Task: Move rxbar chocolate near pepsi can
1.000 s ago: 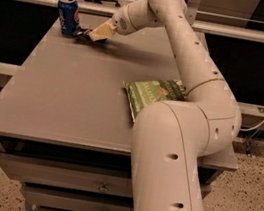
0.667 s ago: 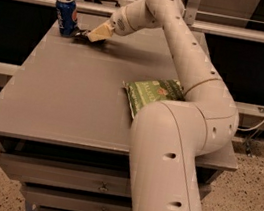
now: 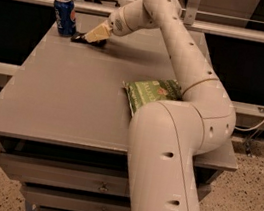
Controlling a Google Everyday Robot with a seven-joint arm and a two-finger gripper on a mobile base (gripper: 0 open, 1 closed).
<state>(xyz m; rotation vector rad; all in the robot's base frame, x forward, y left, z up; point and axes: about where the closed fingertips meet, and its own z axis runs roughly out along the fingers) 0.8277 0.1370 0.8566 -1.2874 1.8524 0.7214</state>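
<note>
Position: my gripper is at the far left corner of the flat grey table, angled down onto the small flat black rxbar chocolate wrapper bar. It covers the bar's right end. I cannot tell whether it is clamped on the bar or parted above it.

Task items: the bar lies low against the table, just right of the upright blue pepsi can with the silver top. A narrow gap seems to separate them, though shadow there makes contact hard to rule out.

Assessment: the bar appears to be close enough to the can to count as near it. Pushing the can no further makes sense, because a tall can could tip if nudged harder. What I judge remains is a withdrawal up and to the right, away from the can.

Other items: the crumpled green chip bag lies well apart at the near right, beside my white arm, and plays no part.
</note>
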